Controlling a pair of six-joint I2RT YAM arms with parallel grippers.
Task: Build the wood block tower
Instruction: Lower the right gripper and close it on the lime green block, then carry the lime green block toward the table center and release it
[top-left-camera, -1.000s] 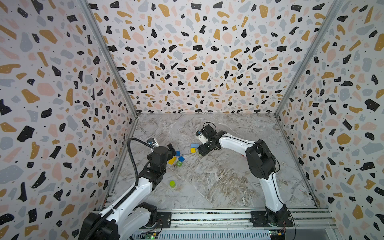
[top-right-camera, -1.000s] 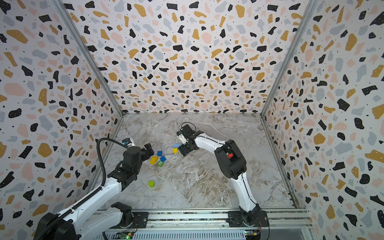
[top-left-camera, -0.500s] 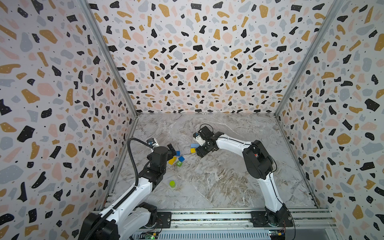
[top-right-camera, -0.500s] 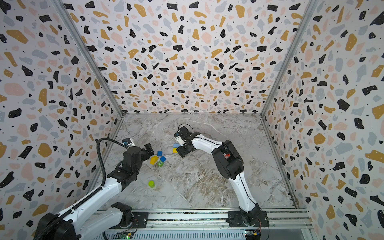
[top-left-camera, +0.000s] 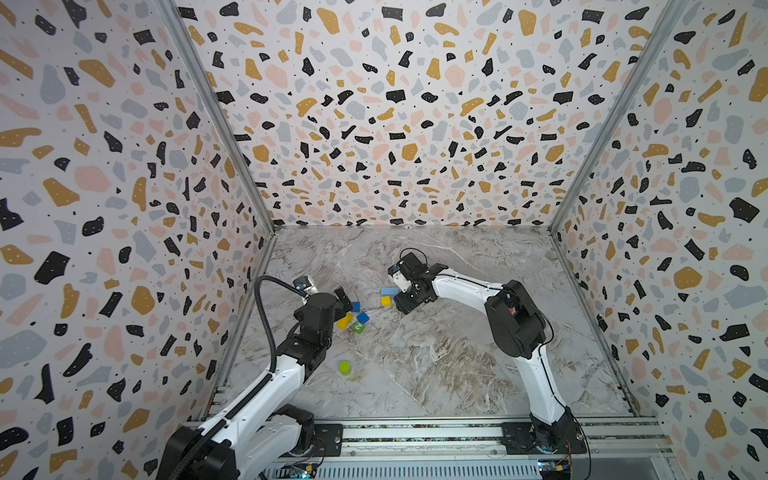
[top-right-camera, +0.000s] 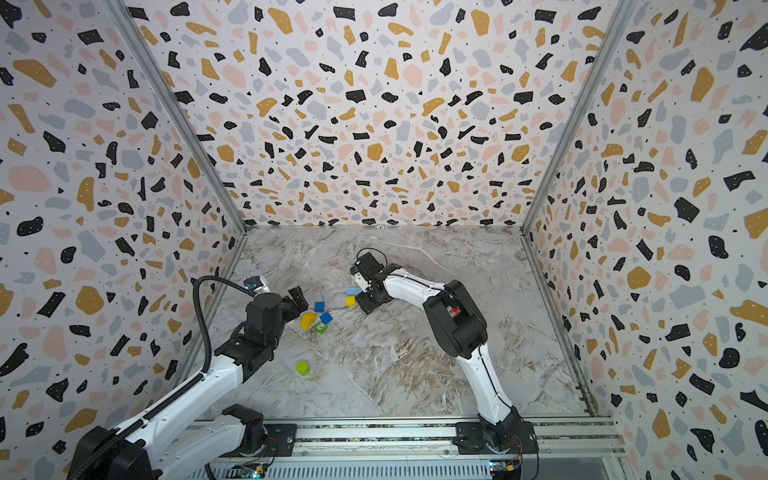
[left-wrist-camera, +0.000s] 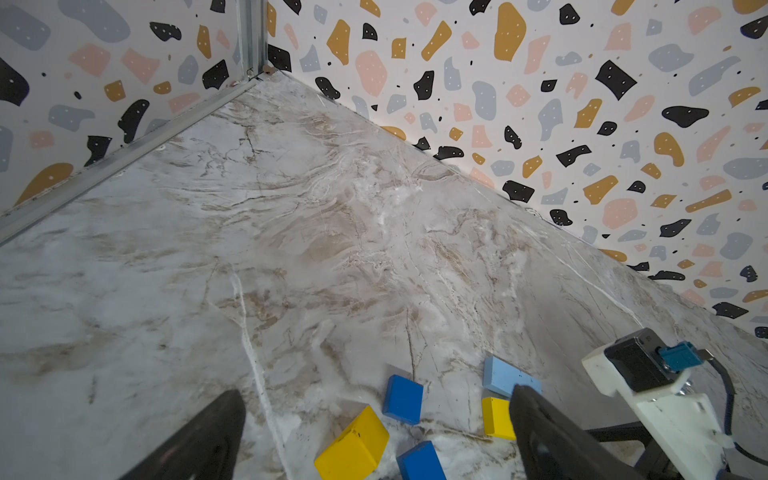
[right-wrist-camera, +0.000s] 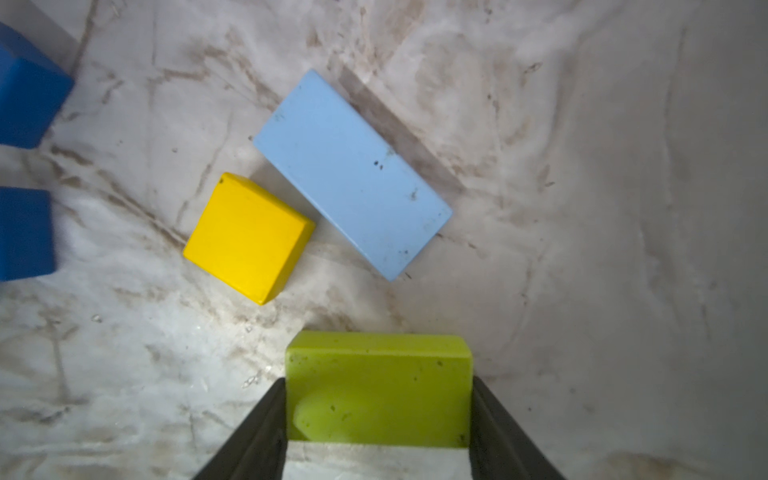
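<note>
Fingers (right-wrist-camera: 262, 436) of our right gripper (right-wrist-camera: 379, 382) press both sides of the lime block (right-wrist-camera: 378, 365), we judge for lifting; our left gripper (left-wrist-camera: 374, 392) hangs wide open, empty.

Both arms are built alike: smooth white tubes, as on the left arm (top-left-camera: 266, 386) and the right arm (top-left-camera: 538, 382), joined by bulky black joint housings (top-left-camera: 515, 328). One housing bears a small red mark (top-right-camera: 454, 309). A thick ribbed black cable (top-left-camera: 262, 320) follows the left arm. Black bases (top-left-camera: 540, 436) sit bolted to a silver rail (top-left-camera: 415, 432). A white bracket (left-wrist-camera: 665, 411) carries a black camera box (left-wrist-camera: 636, 361) with a teal plug (left-wrist-camera: 679, 356). The left gripper (left-wrist-camera: 374, 392) has black tapering fingers (left-wrist-camera: 195, 440).
</note>
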